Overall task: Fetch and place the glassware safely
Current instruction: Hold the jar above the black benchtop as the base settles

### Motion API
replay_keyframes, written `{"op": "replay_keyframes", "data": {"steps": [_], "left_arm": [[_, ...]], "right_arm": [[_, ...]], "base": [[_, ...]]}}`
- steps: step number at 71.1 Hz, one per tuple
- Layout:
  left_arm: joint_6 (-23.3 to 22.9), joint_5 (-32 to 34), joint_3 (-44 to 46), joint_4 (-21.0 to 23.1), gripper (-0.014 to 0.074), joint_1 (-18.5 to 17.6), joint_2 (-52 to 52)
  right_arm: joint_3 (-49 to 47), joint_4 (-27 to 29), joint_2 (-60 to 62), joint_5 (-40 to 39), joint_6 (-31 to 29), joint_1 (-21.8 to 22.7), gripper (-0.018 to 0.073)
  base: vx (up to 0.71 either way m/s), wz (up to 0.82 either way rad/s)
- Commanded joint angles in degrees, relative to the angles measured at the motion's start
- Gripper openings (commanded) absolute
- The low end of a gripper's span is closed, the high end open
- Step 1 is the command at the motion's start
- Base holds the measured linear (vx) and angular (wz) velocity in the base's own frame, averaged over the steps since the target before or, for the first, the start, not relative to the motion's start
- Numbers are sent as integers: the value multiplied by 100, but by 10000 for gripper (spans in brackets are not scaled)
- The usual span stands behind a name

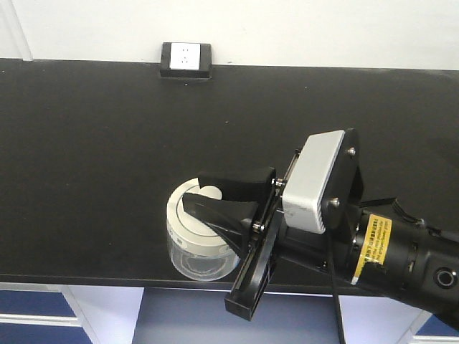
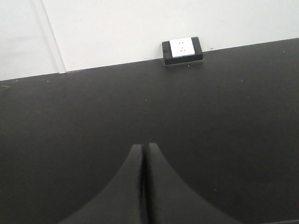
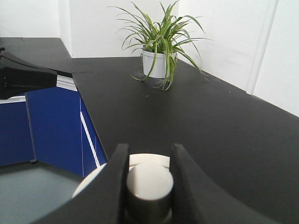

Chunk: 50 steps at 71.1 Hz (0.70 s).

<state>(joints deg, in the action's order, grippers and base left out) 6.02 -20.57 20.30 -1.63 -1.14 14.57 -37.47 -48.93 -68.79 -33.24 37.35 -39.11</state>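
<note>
One right gripper [image 1: 192,188] apparently pinches the jar [image 1: 193,252] knob [image 3: 149,184].

Right arm: reaching in from the lower right of the front view, extended leftward.
Right gripper [image 1: 195,189]: fingers closed on either side of the lid knob of the glassware [image 1: 190,251], touching it.
Left gripper [image 2: 144,149]: fingers pressed together, nothing between.

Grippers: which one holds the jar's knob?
The right gripper, fingers closed on the knob of the jar; the left gripper is shut, empty, over the counter.
</note>
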Motion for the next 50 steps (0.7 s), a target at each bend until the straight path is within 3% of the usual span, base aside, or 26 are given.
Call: {"op": "replay_keyframes", "data": {"steps": [1, 50], "left_arm": [[-9, 401, 145, 25, -7, -34, 56], [-9, 401, 145, 25, -7, -34, 56]], "right_arm": [[-181, 191, 139, -473, -17, 2, -3], [-181, 191, 139, -473, -17, 2, -3]], "base": [[10, 8], [6, 2]]}}
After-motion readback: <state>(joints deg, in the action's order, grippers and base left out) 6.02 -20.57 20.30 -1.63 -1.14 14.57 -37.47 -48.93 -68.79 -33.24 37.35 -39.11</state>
